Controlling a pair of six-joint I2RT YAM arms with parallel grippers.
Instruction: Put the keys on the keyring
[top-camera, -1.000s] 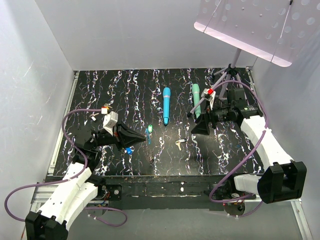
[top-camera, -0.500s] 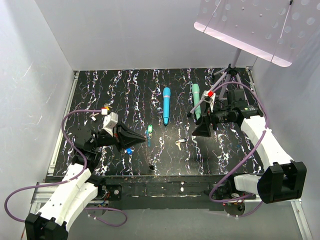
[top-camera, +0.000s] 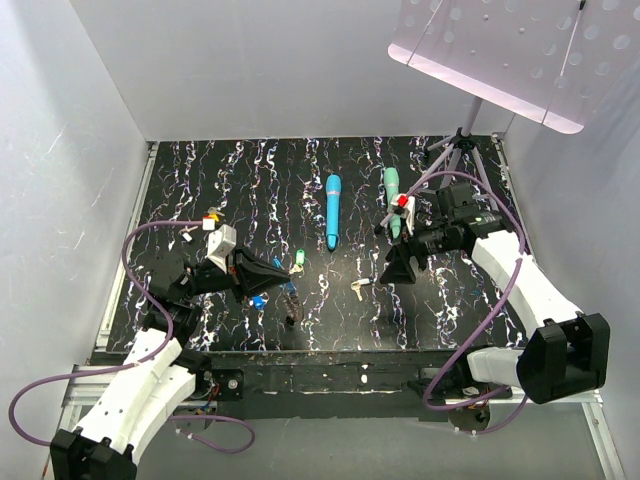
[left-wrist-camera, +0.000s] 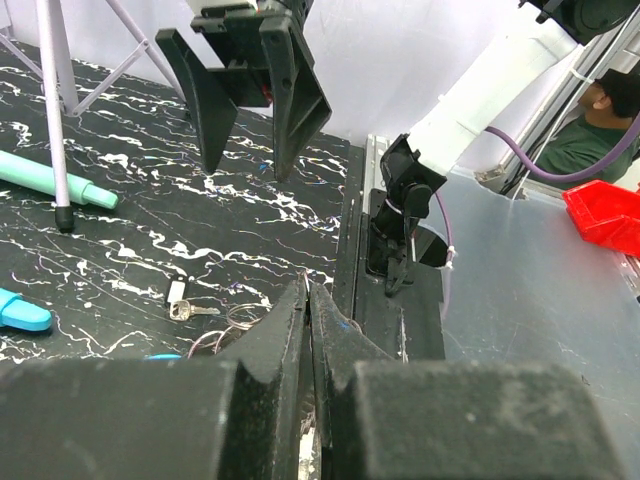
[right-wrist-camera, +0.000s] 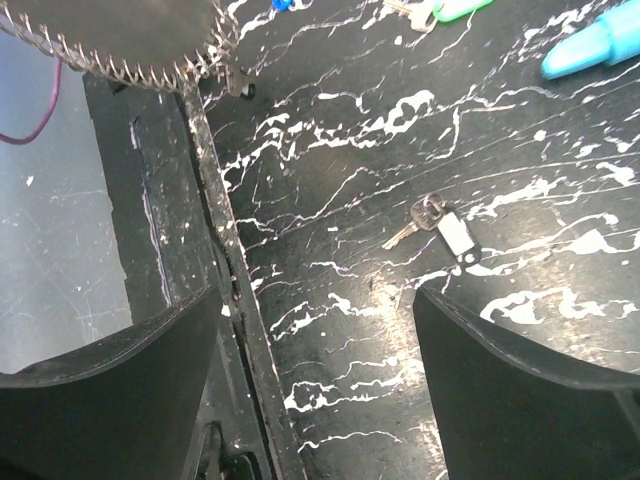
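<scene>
Nearby, cream key (right-wrist-camera: 437, 228), just ahead of spread right pincer (right-wrist-camera: 317, 300)

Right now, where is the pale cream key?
The pale cream key lies on the black table, right of centre in the top view, just left of the open right fingers.

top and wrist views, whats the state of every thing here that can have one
left tool, shut, fingers pressed together
right tool, open wide, holding nothing
cream key, flat on the table, loose, below the right tool
green key, on the table, loose
blue wand, lying flat, untouched
teal wand, lying flat, untouched
</scene>
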